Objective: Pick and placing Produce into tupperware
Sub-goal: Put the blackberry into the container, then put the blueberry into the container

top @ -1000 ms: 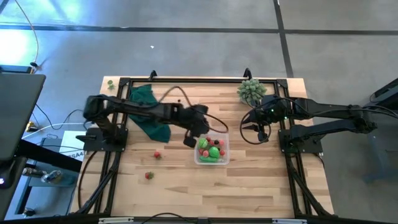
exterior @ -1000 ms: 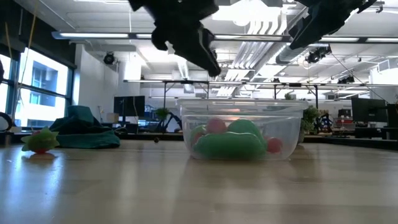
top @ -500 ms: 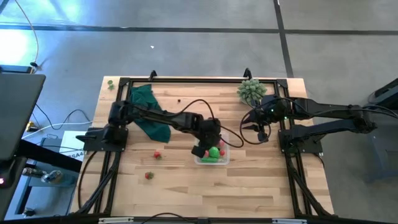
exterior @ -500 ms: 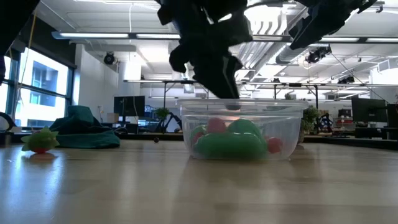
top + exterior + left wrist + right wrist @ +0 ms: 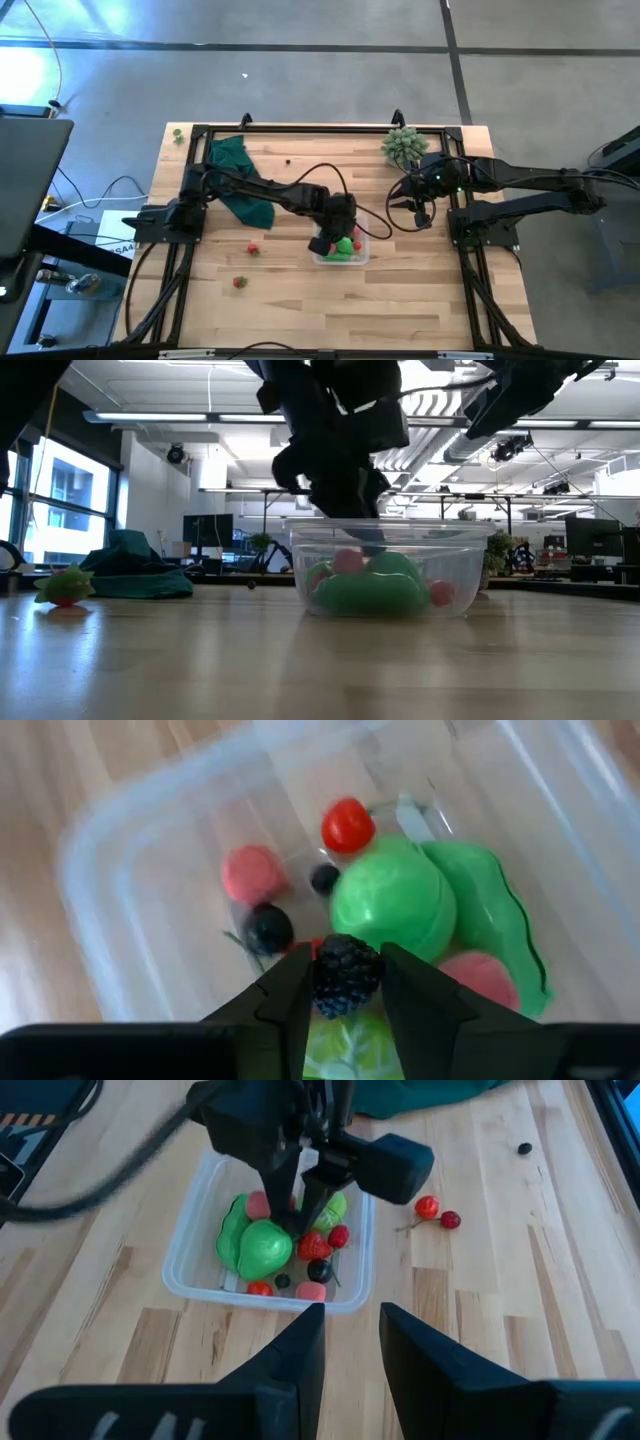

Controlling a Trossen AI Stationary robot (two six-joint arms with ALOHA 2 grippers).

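The clear tupperware (image 5: 358, 255) stands mid-table and holds a large green piece (image 5: 392, 898), red and pink berries and small dark ones. My left gripper (image 5: 333, 236) hangs over its open top, fingertips about at the rim (image 5: 366, 536), shut on a blackberry (image 5: 347, 975). My right gripper (image 5: 352, 1342) waits raised to the right of the tupperware (image 5: 192, 1270), open with a small gap and nothing between its fingers. Loose red produce (image 5: 253, 248) (image 5: 239, 282) lies on the wood to the left. My left gripper pinches the blackberry by its two opposite sides (image 5: 322, 978) between its two fingers (image 5: 288, 992). The fingers slant steeply down from the table's left. The berry hangs clear, above the pieces lying in the tupperware.
A dark green cloth (image 5: 240, 186) lies at the back left, and a pale spiky plant (image 5: 403, 146) at the back right. Two cherries (image 5: 437, 1213) lie beside the tupperware, with a small dark berry (image 5: 288, 161) farther back. A black frame (image 5: 300, 128) borders the table.
My left gripper has gone down and toward the table's right, from beside the tupperware's left rim to over its open top. It has tipped more steeply downward and still carries the blackberry. My right arm has kept still.
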